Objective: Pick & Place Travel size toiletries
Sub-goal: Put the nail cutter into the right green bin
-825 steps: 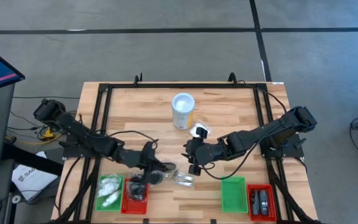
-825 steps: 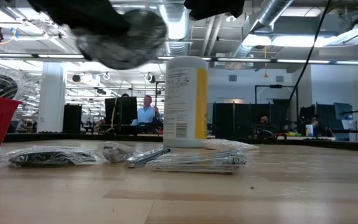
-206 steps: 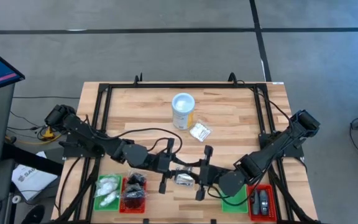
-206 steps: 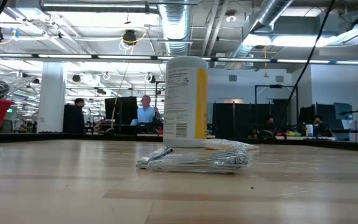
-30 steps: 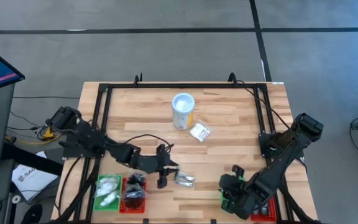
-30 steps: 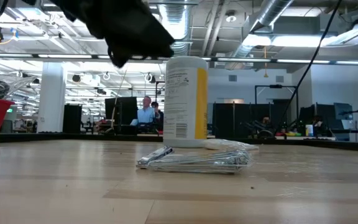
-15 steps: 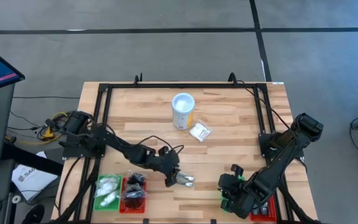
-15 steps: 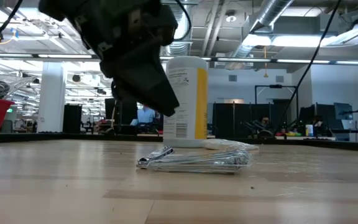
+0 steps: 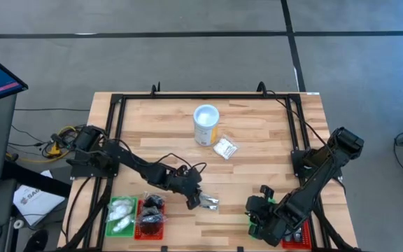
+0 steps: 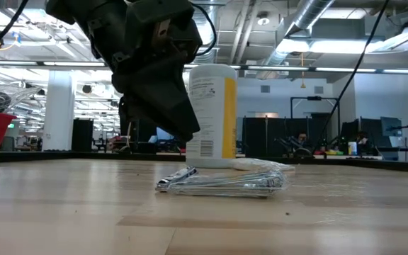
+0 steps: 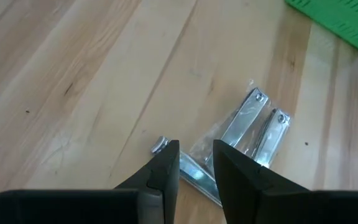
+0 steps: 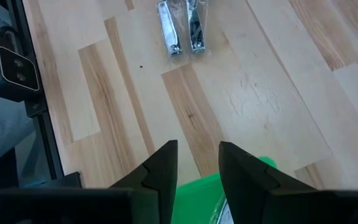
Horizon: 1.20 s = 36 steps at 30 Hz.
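Note:
A clear packet of metal nail clippers (image 11: 248,127) lies flat on the wooden table (image 9: 257,161), near the middle front. My left gripper (image 11: 196,146) hangs open just above the packet's near end (image 9: 208,204), slanting down; in the low view its fingers (image 10: 183,127) stand clear above the packet (image 10: 222,182). My right gripper (image 12: 197,146) is open with nothing between its fingers, over the green tray (image 12: 253,186) at the front right (image 9: 259,201). A small white packet (image 9: 224,148) lies farther back.
A white tub with a yellow label (image 9: 206,124) stands at the middle back. At the front left are a green tray holding white packets (image 9: 122,213) and a red tray holding dark packets (image 9: 151,213). A red tray (image 9: 301,236) sits beside the right green one.
My left gripper has come down and gone toward the table's right edge, to the clipper packet, rolling and tipping its fingers downward on the way; for the last half second it has kept still. The packet has not moved.

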{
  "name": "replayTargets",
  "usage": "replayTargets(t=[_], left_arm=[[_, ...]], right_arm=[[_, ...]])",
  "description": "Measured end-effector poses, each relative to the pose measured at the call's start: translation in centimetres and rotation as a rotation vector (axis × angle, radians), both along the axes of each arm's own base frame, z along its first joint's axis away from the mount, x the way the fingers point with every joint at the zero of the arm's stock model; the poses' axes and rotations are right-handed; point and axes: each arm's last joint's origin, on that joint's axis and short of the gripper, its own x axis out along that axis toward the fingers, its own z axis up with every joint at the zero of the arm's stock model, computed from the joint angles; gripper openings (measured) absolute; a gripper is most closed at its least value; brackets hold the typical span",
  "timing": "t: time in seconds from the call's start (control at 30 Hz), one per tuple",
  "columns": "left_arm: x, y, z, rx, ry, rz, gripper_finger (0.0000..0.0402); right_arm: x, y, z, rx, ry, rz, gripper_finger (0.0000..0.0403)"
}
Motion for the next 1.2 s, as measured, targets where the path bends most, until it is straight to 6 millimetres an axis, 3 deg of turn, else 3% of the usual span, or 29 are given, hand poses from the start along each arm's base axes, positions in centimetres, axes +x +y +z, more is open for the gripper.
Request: replayTargets(t=[0.17,0.43,1.2], left_arm=[[0.0,0.1,-0.4,0.003,0.02,0.011,0.0088],[0.3,0.1,-2.6,-0.008,0.092,0.043,0.0088],[0.5,0.0,-2.6,-0.054,0.075,0.069,0.0088]], right_arm=[[0.0,0.0,0.0,0.001,0.0,-0.002,0.0108],[0.1,0.1,0.0,0.015,-0.013,-0.002,0.0108],[0.2,0.1,0.0,0.016,-0.013,-0.001,0.0108]])
